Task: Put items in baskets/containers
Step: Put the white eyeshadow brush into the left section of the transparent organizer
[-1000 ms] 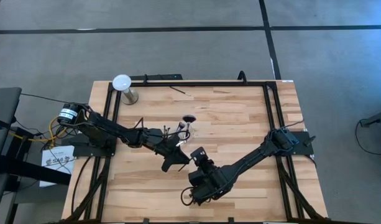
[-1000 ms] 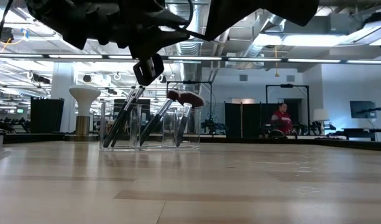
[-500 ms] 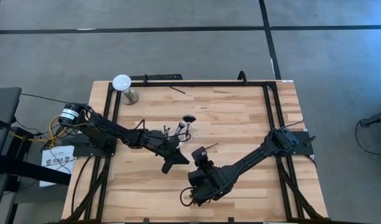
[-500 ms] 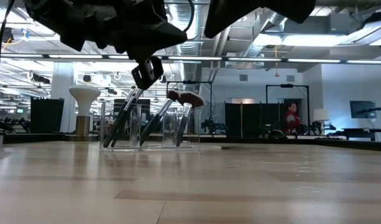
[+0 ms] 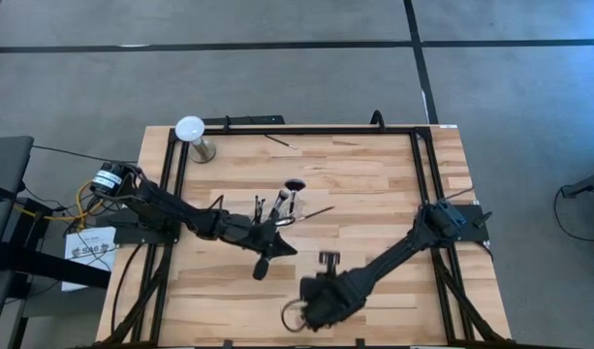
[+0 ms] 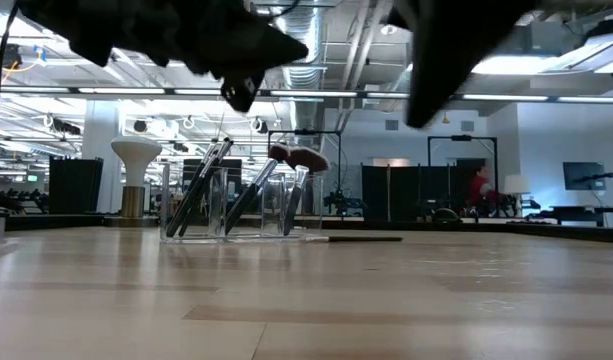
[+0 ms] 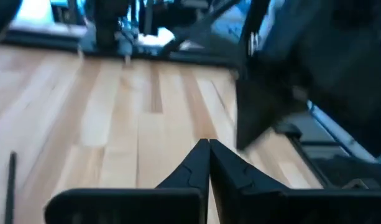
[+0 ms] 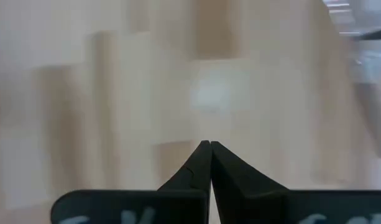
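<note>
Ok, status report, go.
Left gripper shut, empty, beside cup. Right gripper shut, empty, near table's front. Loose brush beside cup. Nothing obstructing.

White-domed stand (image 5: pixel 192 134) at table's (image 5: pixel 374 184) far-left corner.

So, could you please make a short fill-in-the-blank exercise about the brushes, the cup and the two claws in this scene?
1. Several brushes stand inside the clear ____.
2. One brush lies flat on the ____, beside the clear cup.
3. The fingers of the left claw are ____.
4. The right claw holds ____.

Missing words: cup; table; shut; nothing
</note>
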You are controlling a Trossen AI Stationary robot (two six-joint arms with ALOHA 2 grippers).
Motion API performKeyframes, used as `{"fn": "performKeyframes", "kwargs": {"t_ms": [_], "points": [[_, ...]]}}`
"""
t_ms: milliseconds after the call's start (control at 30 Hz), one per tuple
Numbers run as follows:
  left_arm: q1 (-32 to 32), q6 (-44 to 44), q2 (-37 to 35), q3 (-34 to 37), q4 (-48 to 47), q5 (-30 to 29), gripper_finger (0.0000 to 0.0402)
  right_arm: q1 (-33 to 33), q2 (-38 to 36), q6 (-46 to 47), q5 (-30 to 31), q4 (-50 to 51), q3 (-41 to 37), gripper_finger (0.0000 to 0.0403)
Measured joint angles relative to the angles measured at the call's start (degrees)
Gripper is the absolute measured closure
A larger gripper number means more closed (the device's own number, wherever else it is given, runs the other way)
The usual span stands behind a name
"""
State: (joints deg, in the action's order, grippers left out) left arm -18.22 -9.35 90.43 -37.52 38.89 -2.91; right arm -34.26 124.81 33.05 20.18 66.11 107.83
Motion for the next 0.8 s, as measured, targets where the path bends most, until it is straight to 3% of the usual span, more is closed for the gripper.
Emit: {"fn": "performKeyframes", "kwargs": {"t_ms": [133,233,333,600,800], "points": [[-2.7,1.4,0.0,0.0,4.2,-1.3,0.0392,-2.5,0.0,-2.3,0.7,-6.9,-3.8,0.0403],[-4.3,5.5,-0.4,0.0,6.7,-1.3,0.0392,-3.4,0.0,-2.6,4.9,-7.1,-5.2,0.0403],[-4.6,9.2,-3.8,0.0,6.5,-1.3,0.0391,-2.3,0.0,-3.1,5.3,-6.8,-6.0,0.0403],[-4.2,11.8,-24.6,1.1,-3.3,-1.4,0.0392,5.4,0.0,-10.8,2.1,-5.5,-6.7,0.0403],[-4.2,14.7,-39.7,8.4,-4.3,-1.5,0.0393,12.8,0.0,-18.1,-1.5,-4.8,-7.9,0.0403]]}}
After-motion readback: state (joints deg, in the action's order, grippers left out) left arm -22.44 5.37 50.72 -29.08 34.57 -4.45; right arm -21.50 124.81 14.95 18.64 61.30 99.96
